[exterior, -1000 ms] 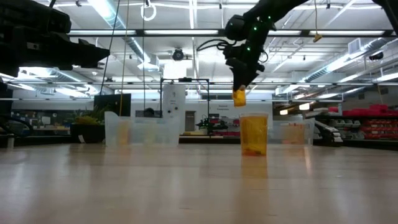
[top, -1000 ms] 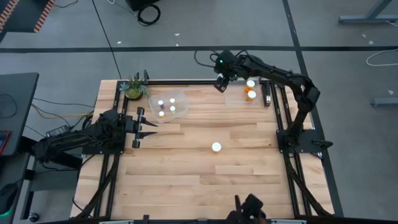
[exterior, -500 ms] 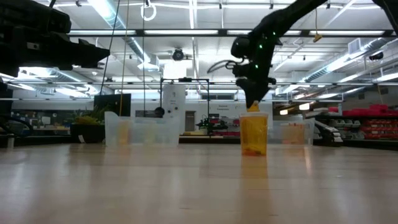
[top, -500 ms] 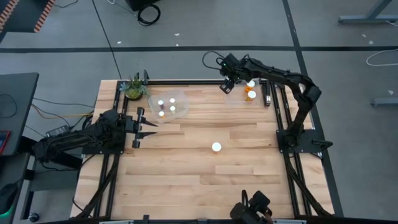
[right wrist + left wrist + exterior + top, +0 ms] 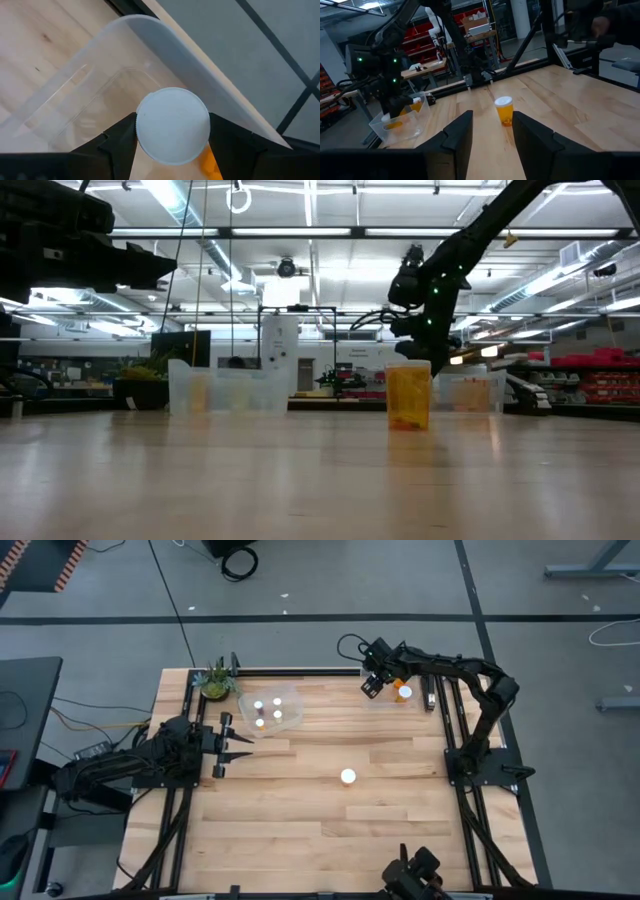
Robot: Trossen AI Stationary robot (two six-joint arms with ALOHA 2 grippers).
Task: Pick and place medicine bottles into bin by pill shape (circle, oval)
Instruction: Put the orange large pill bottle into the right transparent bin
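Note:
My right gripper [image 5: 372,685] is shut on an orange medicine bottle with a white cap [image 5: 172,125], over the left end of the clear right bin [image 5: 385,700] at the table's far edge. That bin holds another orange bottle [image 5: 404,693]. A lone orange bottle [image 5: 347,777] stands upright on its base mid-table; it also shows in the left wrist view [image 5: 504,111]. The clear left bin [image 5: 285,720] holds several white-capped bottles. My left gripper [image 5: 240,747] waits at the table's left, open and empty. My right gripper pinches the bottle between its two fingers [image 5: 117,140], one on each side just under the white cap's rim [image 5: 141,131]. The fingers point down from above. The bottle hangs upright, its orange body [image 5: 210,162] below the cap, over the inside of the right bin [image 5: 150,25].
A small green plant [image 5: 214,680] stands at the table's far left corner, beside the left bin. Black frame rails run along the table's left, right and far edges. Bare wood lies around the lone bottle and toward the near edge.
My right gripper, still shut on the orange bottle, has gone toward the table's right edge and down, from left of the right bin to over its left end. The bottle has stayed upright in the hold.

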